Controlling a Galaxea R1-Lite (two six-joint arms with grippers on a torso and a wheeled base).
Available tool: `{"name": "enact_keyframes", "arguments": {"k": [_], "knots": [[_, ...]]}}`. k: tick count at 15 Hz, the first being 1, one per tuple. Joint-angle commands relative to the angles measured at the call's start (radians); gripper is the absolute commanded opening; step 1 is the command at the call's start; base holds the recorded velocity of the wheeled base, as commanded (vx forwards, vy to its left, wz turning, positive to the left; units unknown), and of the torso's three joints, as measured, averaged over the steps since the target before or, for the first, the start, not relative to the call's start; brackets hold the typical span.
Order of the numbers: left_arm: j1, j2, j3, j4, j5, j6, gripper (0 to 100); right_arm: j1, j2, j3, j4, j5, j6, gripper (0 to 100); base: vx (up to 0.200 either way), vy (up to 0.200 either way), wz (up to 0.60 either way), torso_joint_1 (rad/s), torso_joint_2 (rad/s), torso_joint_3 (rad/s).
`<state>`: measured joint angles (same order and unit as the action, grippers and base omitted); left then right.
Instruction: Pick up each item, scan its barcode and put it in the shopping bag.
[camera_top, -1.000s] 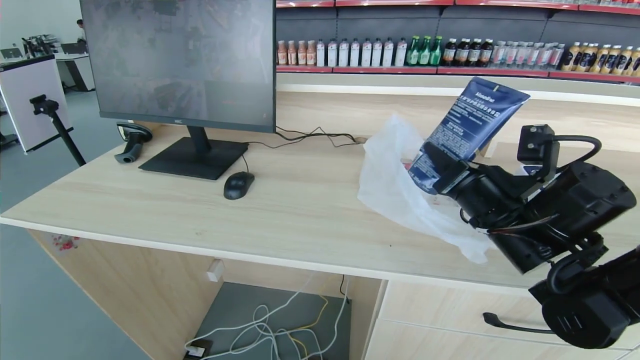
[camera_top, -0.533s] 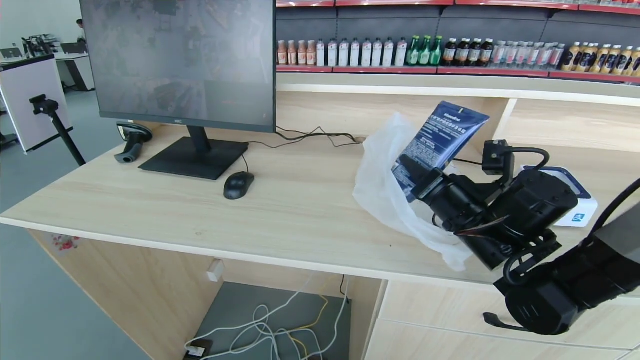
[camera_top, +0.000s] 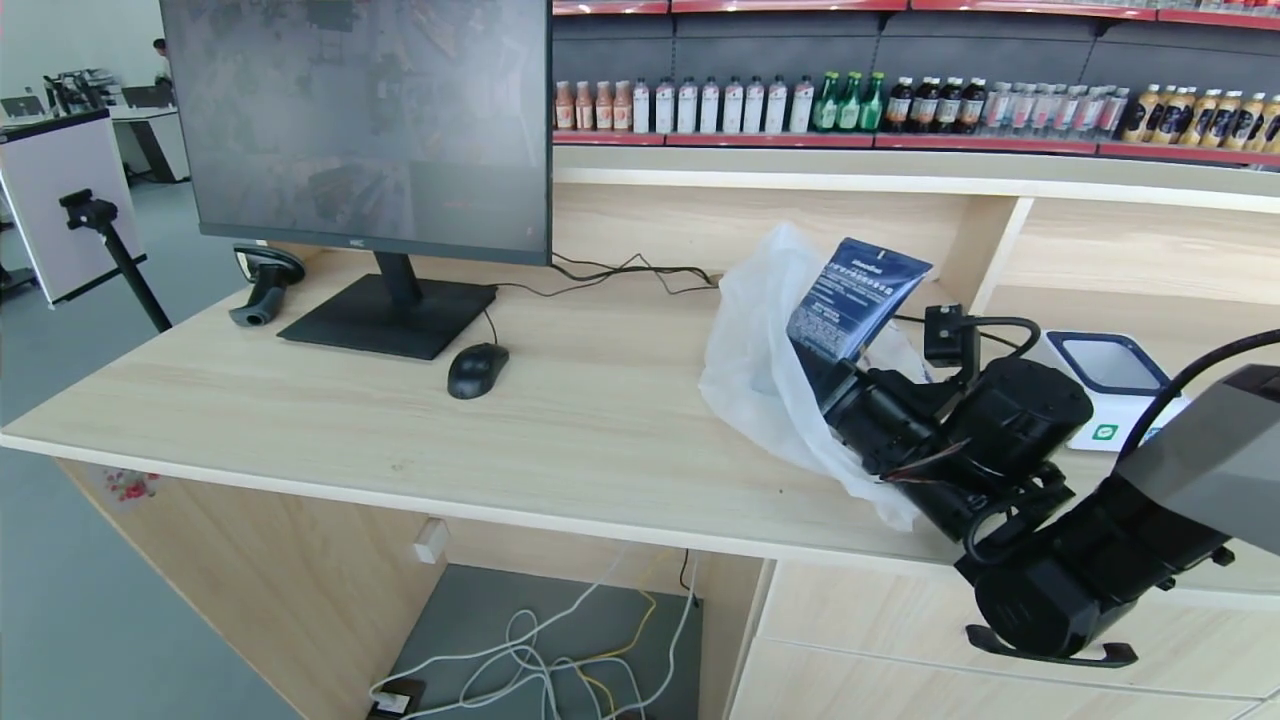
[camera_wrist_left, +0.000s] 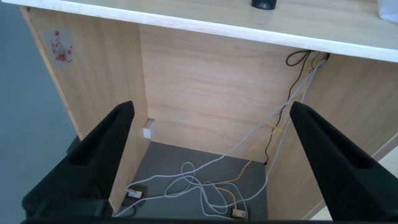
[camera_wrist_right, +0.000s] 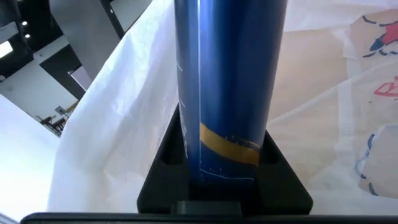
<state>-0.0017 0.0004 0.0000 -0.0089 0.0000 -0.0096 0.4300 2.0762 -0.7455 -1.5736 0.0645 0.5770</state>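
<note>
At the counter's right side, right gripper is clamping the blue pouch by its lower end, upright in the shopping bag mouth | advice: lowering deeper before releasing, avoiding the thin rim | room: scanner box sitting just right, open counter lying left | left gripper is hanging spread wide below the counter

The pouch is glossy, the bag thin plastic, the counter matt wood.

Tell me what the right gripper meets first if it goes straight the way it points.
Probably the shopping bag: the right gripper, shut on the blue pouch, points into its white plastic; how near is unclear.
</note>
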Motion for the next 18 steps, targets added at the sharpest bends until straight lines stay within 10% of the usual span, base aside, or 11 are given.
{"name": "enact_keyframes", "arguments": {"k": [1,18], "knots": [[0.000,0.000,0.000,0.000,0.000,0.000,100,-0.004,0.021,-0.011,0.003,0.005,0.000,100,0.000,0.000,0.00,0.000,0.00,0.000],[0.000,0.000,0.000,0.000,0.002,0.000,100,-0.077,0.064,-0.221,0.003,0.121,-0.166,100,0.000,0.000,0.00,0.000,0.00,0.000]]}}
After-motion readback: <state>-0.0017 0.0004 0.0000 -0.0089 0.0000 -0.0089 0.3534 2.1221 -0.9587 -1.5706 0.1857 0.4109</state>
